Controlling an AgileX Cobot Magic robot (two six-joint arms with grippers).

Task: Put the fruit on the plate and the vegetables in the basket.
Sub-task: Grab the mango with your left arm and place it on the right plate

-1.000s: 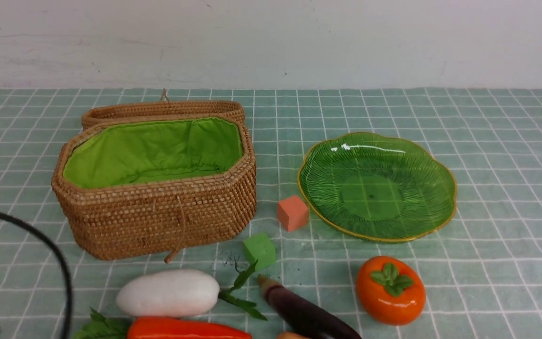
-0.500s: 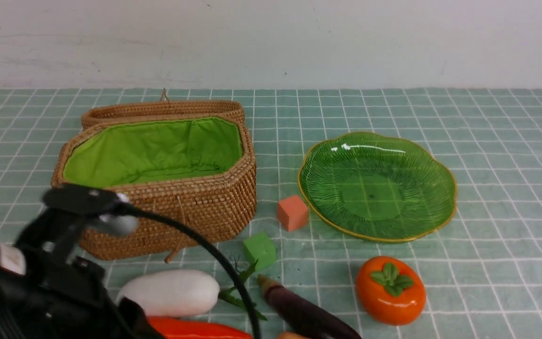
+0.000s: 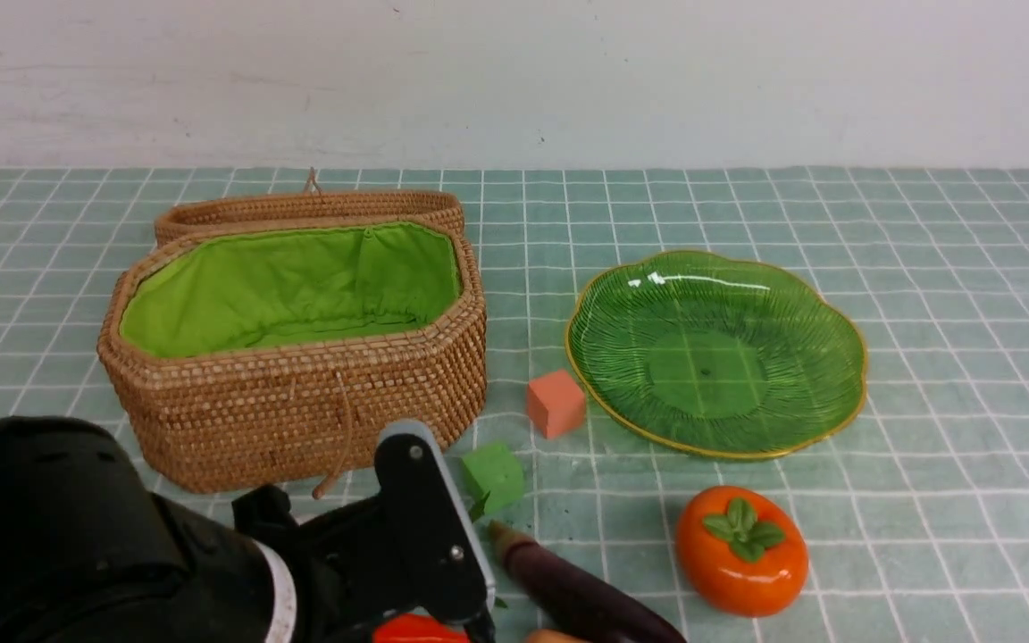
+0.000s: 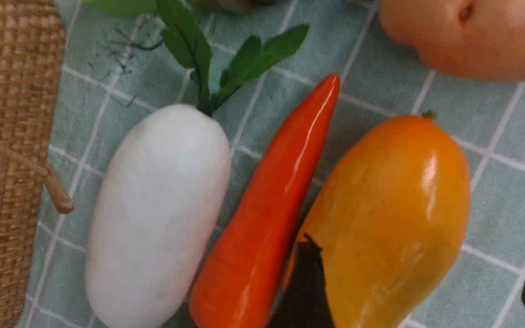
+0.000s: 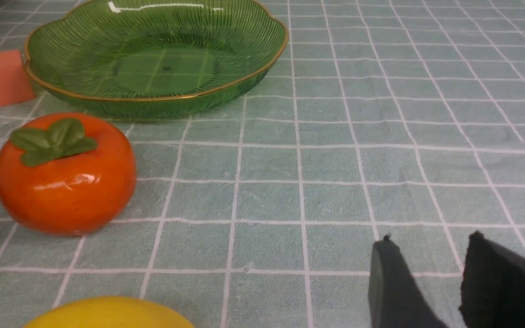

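The left fingers (image 4: 306, 291) stood wide apart, one poised between the carrot (image 4: 267, 218) and the mango (image 4: 394, 218) on the surface (image 3: 925, 446), probably to straddle a piece, while the right fingers (image 5: 394, 287) hung slightly apart and empty near the persimmon (image 5: 64, 175), the plate (image 3: 711, 357) bare and the basket (image 3: 300, 411) open.

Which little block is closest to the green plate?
The pink cube: it sits right beside the rim of the plate, while the green cube lies farther off, nearer the basket.

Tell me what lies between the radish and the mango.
The carrot lies between the radish and the mango, close beside the mango; the left wrist view shows it.
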